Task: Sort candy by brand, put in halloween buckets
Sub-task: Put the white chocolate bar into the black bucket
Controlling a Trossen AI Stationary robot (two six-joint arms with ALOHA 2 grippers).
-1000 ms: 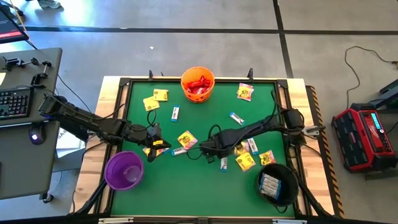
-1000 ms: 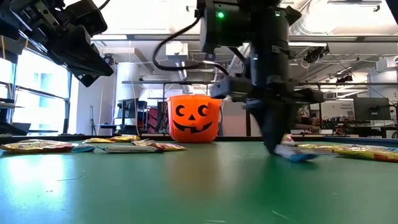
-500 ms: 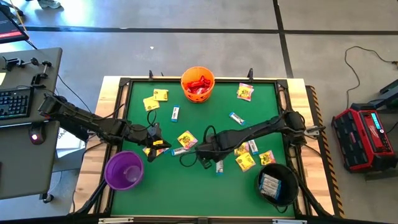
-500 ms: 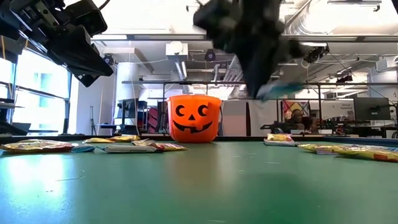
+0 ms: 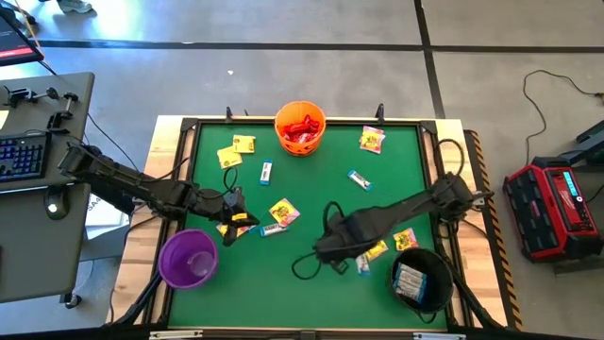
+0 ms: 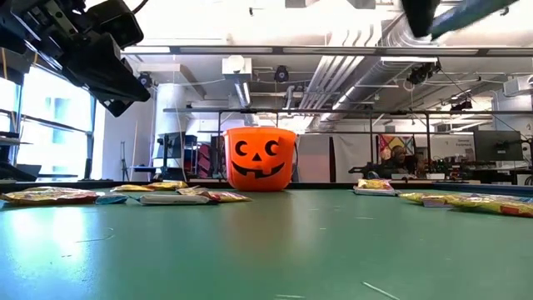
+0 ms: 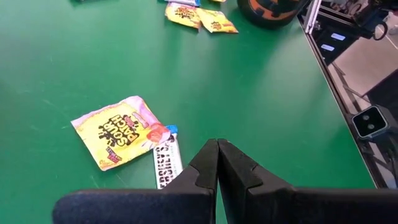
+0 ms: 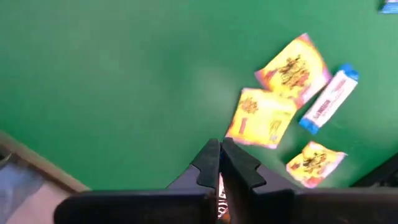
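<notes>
My right gripper (image 5: 355,259) hangs high over the near right of the green table, shut on a white-blue candy packet (image 5: 364,266) that also shows in the low view as the packet (image 6: 470,10). It is left of the black bucket (image 5: 421,279). The orange bucket (image 5: 300,127) stands at the far edge and the purple bucket (image 5: 188,259) near left. My left gripper (image 7: 217,148) is shut on nothing, above a yellow packet (image 7: 121,130) and a white bar (image 7: 166,163). My right gripper pinches the white-blue packet between its two fingers, which point down from above. Only a sliver of the packet (image 8: 221,190) shows between the fingers in the wrist view. The packet is lifted clear of the table and sticks out to one side, tilted (image 6: 475,8).
Yellow packets (image 8: 292,68) and a white-blue bar (image 8: 328,99) lie on the table below my right gripper. More candy lies scattered mid-table and toward the far edge (image 5: 371,140). The black bucket holds packets. The table's wooden rim (image 8: 37,168) runs close by.
My right gripper has risen from the table with the white-blue packet, lifting it clear. It has gone toward the near right, toward the black bucket, and rolled a little. Its fingers stay shut.
</notes>
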